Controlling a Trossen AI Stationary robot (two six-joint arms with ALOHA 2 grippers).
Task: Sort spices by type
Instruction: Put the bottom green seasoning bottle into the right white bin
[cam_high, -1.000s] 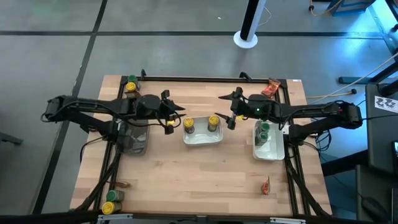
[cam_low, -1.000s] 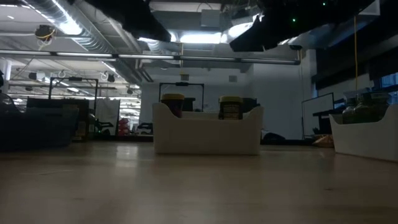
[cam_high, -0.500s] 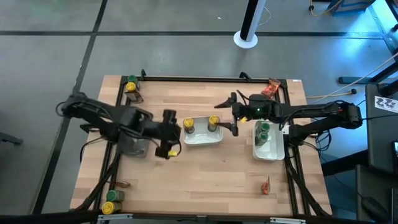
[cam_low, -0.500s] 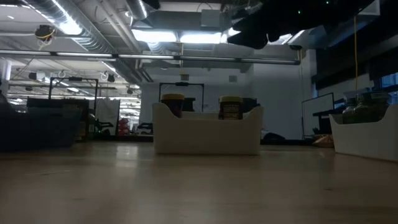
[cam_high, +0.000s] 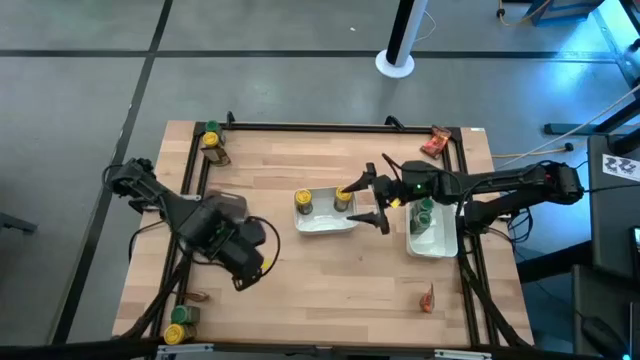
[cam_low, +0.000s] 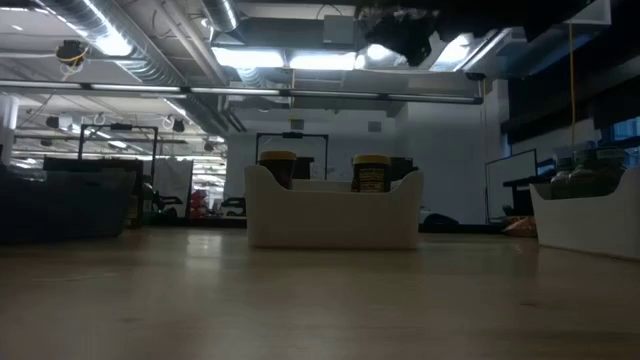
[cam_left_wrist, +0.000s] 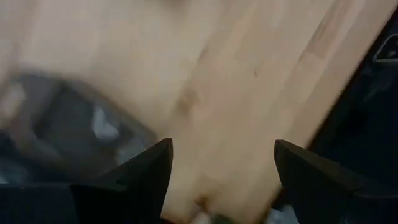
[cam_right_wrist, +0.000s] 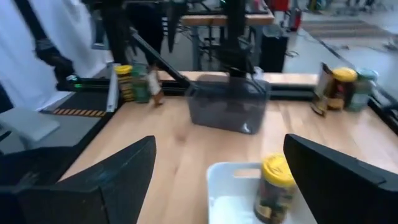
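Note:
Two yellow-lidded jars (cam_high: 303, 202) (cam_high: 343, 198) stand in the middle white tray (cam_high: 325, 226). Green-lidded jars (cam_high: 425, 211) stand in the right white tray (cam_high: 436, 243). Red-orange packets lie at the far right (cam_high: 435, 142) and the near right (cam_high: 428, 298). My right gripper (cam_high: 371, 200) is open and empty, above the middle tray's right end; its wrist view (cam_right_wrist: 217, 186) shows one yellow-lidded jar (cam_right_wrist: 273, 186) ahead. My left gripper (cam_high: 247, 276) is open and empty (cam_left_wrist: 221, 186) over bare wood, near the grey bin (cam_high: 212, 218).
A green-lidded and a yellow-lidded jar stand at the far left corner (cam_high: 210, 137). Two more jars (cam_high: 180, 320) and a packet (cam_high: 198, 297) sit at the near left corner. A black frame (cam_high: 330, 126) runs along the table's edges. Bare wood lies between the trays and the near edge.
My left gripper has swung from beside the middle tray's left end toward the table's near edge and left, turning about as it went. My right gripper has gone a little toward the near edge, staying open above the middle tray's right end.

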